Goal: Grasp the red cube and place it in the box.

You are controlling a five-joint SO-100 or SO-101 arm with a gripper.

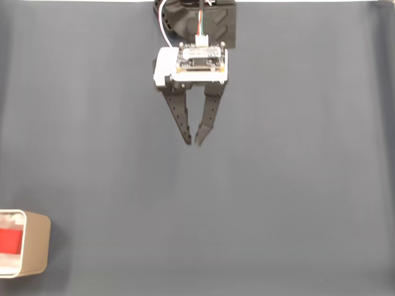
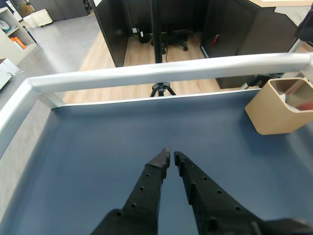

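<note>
Fixed view: gripper (image 1: 192, 142) hanging empty, fingertips nearly touching, tips pointing toward 6 o'clock | cube (image 1: 10, 241) already lying inside box (image 1: 37, 243) | box sitting well apart at gripper's 8 o'clock | wrist view: box (image 2: 274, 115) at 2 o'clock.

Black perforated hand (image 1: 192, 142), white wrist housing, coloured cable

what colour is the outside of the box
Tan, like cardboard, with a white inside; the box shows best in the wrist view.
</note>
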